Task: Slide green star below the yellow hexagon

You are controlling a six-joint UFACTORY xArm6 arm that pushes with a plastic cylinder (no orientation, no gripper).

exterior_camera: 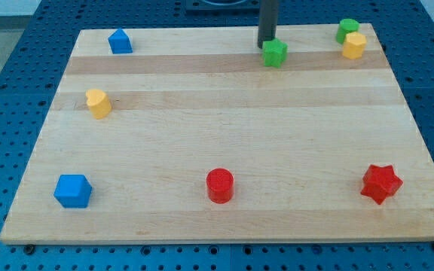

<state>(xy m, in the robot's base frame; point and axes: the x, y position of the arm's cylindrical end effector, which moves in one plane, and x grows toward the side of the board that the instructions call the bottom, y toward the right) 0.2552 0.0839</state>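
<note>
Along the frame's bottom of the tabletop [224, 143]: blue block [72, 190], red cylinder [219, 185], red star [381, 183]. Mid left: yellow block [98, 103]. Upper edge: blue block [120, 41]; green star [274, 53], my tip [267, 43] touching its upper-left; yellow hexagon [353, 45] against green block [346, 30], upper right. No gripper fitted.

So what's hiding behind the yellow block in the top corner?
A green block sits just behind the yellow hexagon, toward the view's top. Its lower part is covered, so its shape is unclear. My tip is away to the left, touching the green star.
</note>
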